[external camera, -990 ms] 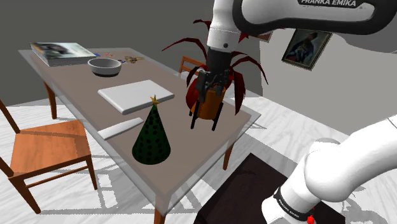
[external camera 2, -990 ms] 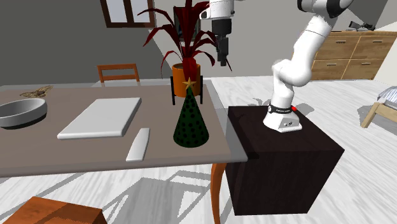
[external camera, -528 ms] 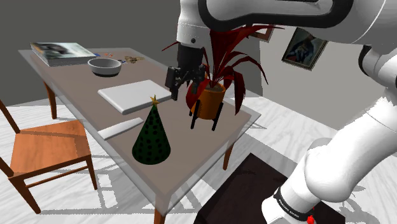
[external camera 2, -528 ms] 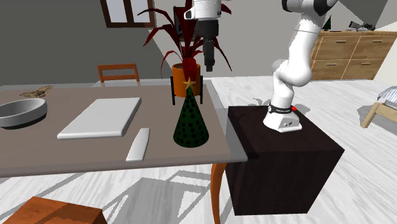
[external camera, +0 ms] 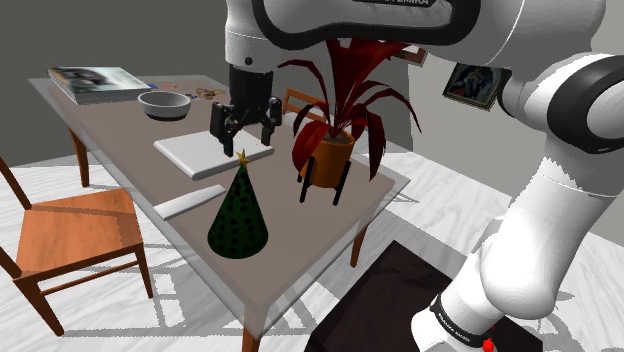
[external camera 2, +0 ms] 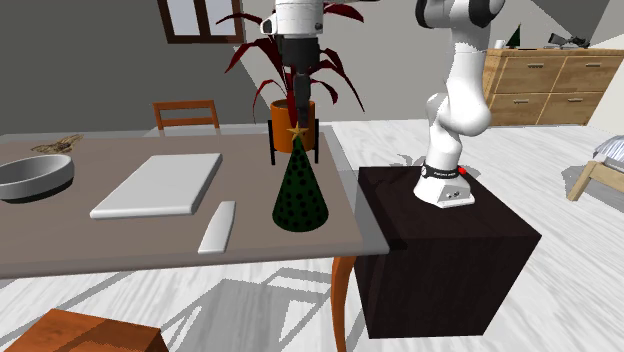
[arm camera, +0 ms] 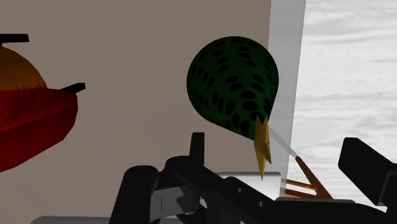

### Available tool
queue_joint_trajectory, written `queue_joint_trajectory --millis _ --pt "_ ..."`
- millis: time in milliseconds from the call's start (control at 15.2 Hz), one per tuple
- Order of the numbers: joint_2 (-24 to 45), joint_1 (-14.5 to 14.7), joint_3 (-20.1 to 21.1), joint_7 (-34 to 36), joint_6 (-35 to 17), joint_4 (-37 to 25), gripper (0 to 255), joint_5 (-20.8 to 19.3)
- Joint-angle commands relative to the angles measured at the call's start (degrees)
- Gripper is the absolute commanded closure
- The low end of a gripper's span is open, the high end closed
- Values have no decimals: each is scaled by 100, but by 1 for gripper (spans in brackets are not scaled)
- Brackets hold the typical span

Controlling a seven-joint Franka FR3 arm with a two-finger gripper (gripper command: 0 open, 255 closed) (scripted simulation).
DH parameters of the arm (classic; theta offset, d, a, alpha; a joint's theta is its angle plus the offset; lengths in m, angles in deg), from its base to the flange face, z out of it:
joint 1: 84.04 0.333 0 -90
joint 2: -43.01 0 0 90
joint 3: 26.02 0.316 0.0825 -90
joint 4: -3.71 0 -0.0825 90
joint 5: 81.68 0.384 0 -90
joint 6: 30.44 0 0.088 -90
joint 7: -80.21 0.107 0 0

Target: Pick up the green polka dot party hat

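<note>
Party hat [external camera: 238,215]: dk green cone w/ darker dots, gold star on tip. Upright on tabletop [external camera: 110,140], near the edge facing the stand [external camera 2: 440,250].
Fingers [arm camera: 368,168]: spread wide, nothing betw. them. They point down just above the star, not touching it.
White bar [external camera: 190,202]: flat, just beside hat, shoulder view's left.
White slab [external camera: 212,150]: flat, behind hat.
Plant [external camera: 325,155]: red leaves, orange pot on black legs. Near hat, shoulder view's right.
Bowl [external camera: 164,104]: grey, far end, well apart from hat; book [external camera: 97,83] beyond it.
Chair [external camera: 75,230]: wooden, beside tabletop.
</note>
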Motion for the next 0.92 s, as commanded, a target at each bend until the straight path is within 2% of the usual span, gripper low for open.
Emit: queue_joint_trajectory --millis 0,396,462,858 --pt "6 6 3 19 -145 134 0 -9" --pt "-5 -4 -3 23 -501 500 0 -7" --pt "-9 -3 -2 26 -508 511 255 -6" --pt "-7 -7 -5 19 -511 511 255 -7"
